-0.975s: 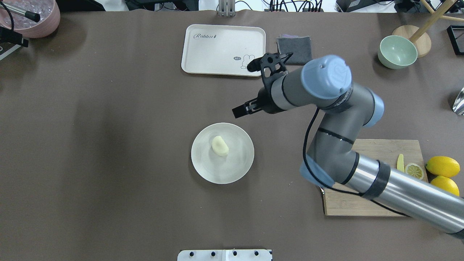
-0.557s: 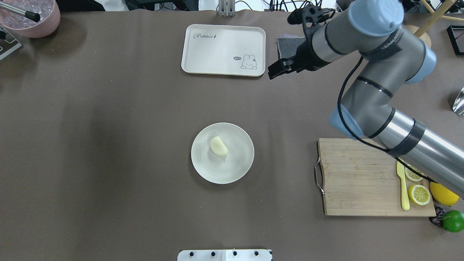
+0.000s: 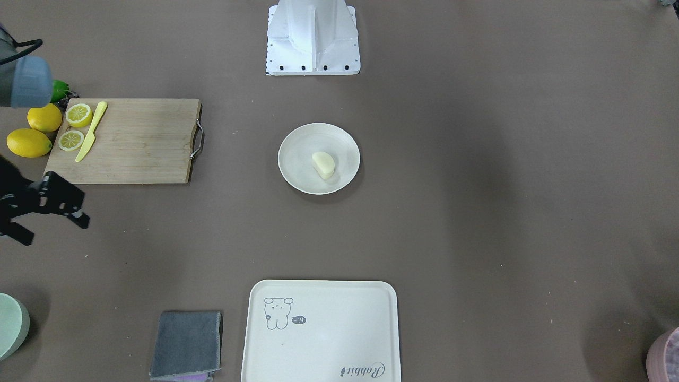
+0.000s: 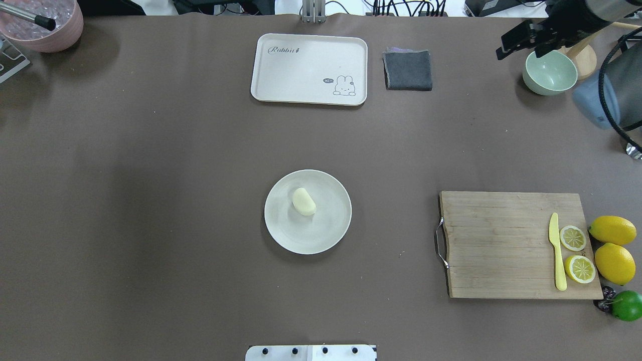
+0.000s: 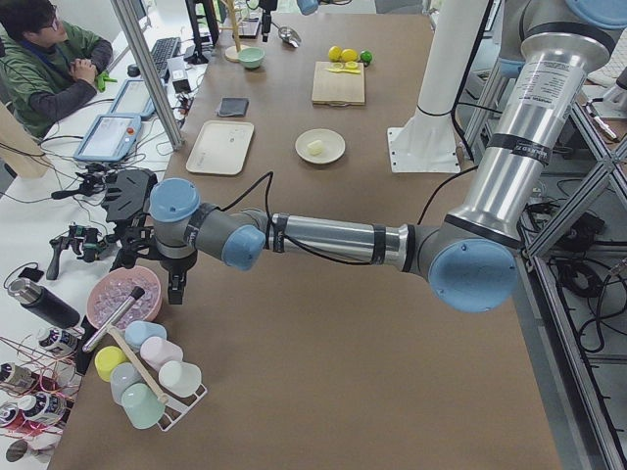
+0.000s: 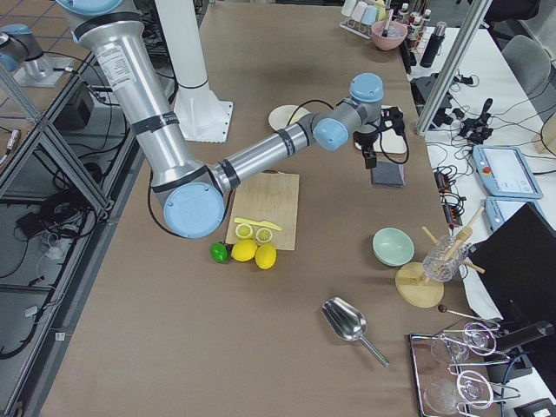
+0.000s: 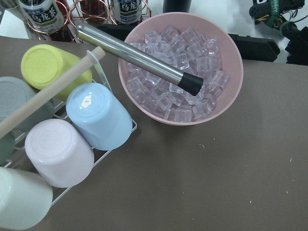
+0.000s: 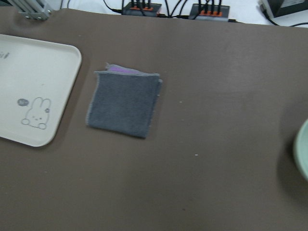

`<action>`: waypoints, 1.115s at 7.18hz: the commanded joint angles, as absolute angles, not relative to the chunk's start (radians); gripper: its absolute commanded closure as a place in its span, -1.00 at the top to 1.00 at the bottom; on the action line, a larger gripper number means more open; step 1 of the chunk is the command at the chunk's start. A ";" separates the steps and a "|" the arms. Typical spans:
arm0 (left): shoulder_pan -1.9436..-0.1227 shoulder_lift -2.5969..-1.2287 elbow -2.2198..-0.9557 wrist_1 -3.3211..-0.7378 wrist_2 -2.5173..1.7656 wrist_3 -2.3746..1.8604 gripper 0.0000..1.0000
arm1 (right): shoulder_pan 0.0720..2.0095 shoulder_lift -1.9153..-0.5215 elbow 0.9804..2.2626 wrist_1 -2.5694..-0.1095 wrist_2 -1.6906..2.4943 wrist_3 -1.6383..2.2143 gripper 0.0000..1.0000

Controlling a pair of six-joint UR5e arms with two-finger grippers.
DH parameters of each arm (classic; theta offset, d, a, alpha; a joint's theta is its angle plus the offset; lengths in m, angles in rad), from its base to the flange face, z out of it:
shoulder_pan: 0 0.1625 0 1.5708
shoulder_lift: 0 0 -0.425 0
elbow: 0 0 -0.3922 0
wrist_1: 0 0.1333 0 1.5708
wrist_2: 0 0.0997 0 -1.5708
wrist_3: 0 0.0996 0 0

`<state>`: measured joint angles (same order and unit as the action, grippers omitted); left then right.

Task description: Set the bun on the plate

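The pale cream bun (image 4: 304, 201) lies on the round off-white plate (image 4: 281, 235) at the table's middle, nothing touching it; the front-facing view also shows the bun (image 3: 323, 164) on the plate (image 3: 297, 178). My right gripper (image 4: 519, 47) hangs far off at the back right, beside the green bowl (image 4: 549, 72), open with nothing between its fingers (image 3: 79, 218). In the exterior left view my left gripper (image 5: 177, 284) hangs over the table's left end by the pink ice bowl (image 5: 122, 294). It is open.
A cream tray (image 4: 309, 68) and a folded grey cloth (image 4: 408, 70) lie at the back. A wooden board (image 4: 496, 245) at right carries lemon slices (image 4: 573, 237) and a yellow knife (image 4: 556, 253), with whole lemons (image 4: 612, 230) beside it. Cups on a rack (image 7: 72, 139) stand by the ice bowl.
My right arm has swung away from beside the cream tray, back and to the right, to beside the green bowl. The bun stays on the plate.
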<state>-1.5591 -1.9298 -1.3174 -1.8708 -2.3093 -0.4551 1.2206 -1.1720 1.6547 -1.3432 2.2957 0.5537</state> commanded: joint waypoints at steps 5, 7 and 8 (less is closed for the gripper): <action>-1.646 -1.985 -1.296 -1.721 -2.347 -0.456 0.95 | 1.408 -1.210 1.641 -1.563 2.292 0.210 1.00; -1.649 -1.985 -1.293 -1.735 -2.347 -0.453 0.95 | 1.428 -1.219 1.632 -1.591 2.298 0.190 1.00; -1.634 -1.991 -1.287 -1.727 -2.344 -0.457 0.95 | 1.463 -1.254 1.646 -1.591 2.313 0.190 1.00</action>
